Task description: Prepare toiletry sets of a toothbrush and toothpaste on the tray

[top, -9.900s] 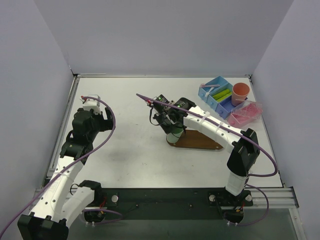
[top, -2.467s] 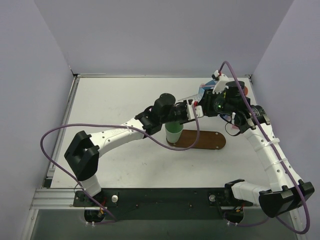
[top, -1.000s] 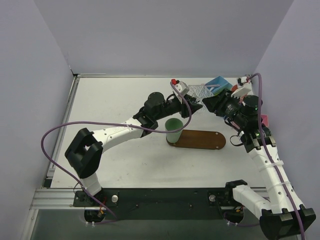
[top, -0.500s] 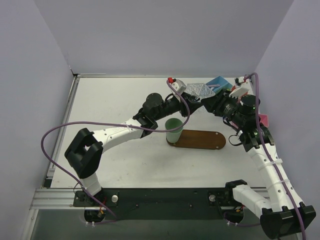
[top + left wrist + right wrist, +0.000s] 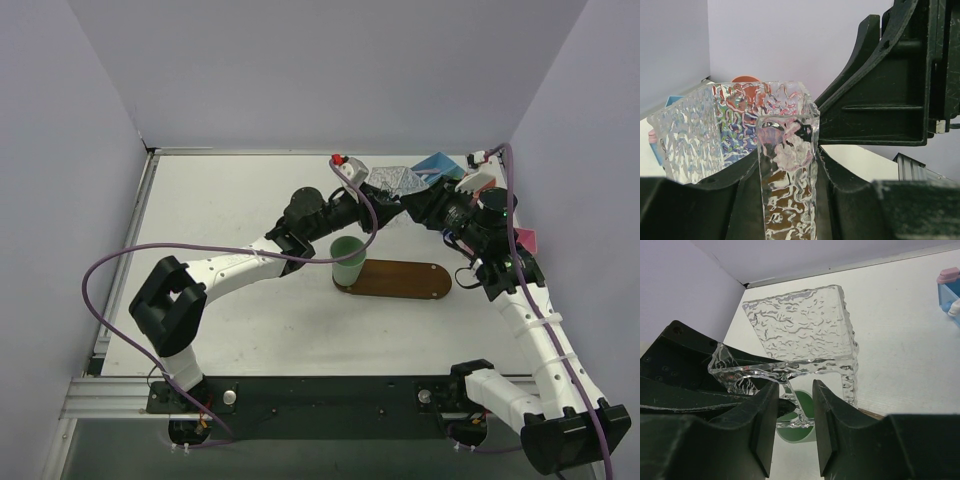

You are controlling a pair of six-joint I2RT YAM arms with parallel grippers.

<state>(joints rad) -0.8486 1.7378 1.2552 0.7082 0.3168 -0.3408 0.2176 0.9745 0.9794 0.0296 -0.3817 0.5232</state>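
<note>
**Room.** Pale lavender walls (image 5: 320, 70) close off the left, far and right sides.

**Desk** (image 5: 230, 200). White and matte, with a metal rail along the left edge and the arm bases on a dark strip at the near edge.

**Mint-green cup** (image 5: 347, 258). Upright on the left end of the tray. Its contents cannot be made out.

**Tray** (image 5: 405, 281). Dark brown wooden oval lying flat, just right of the desk's centre, with its long axis running left to right. The cup stands on its left end, and the rest of the board shows bare wood.

**Clear box** (image 5: 800, 335). Rippled transparent plastic with square walls. It is lifted off the desk above and beyond the tray, tilted, with nothing inside.

- The left claw (image 5: 787, 192) grips it, with one corner clamped between the fingers.
- The right claw (image 5: 795, 390) meets it from the other side, its fingers straddling one wall. They do not pinch the wall yet.

**Orange-red cup** (image 5: 745, 79). Only its rim shows past the clear box, in the left wrist view.

**Blue bin** (image 5: 438, 163). Sits toward the far right corner, mostly hidden by the right arm. The right wrist view catches a compartment edge with a pale whitish piece in it, too cropped to name.

**Pink box** (image 5: 527, 239). A sliver is visible by the right edge, behind the right arm.
</note>
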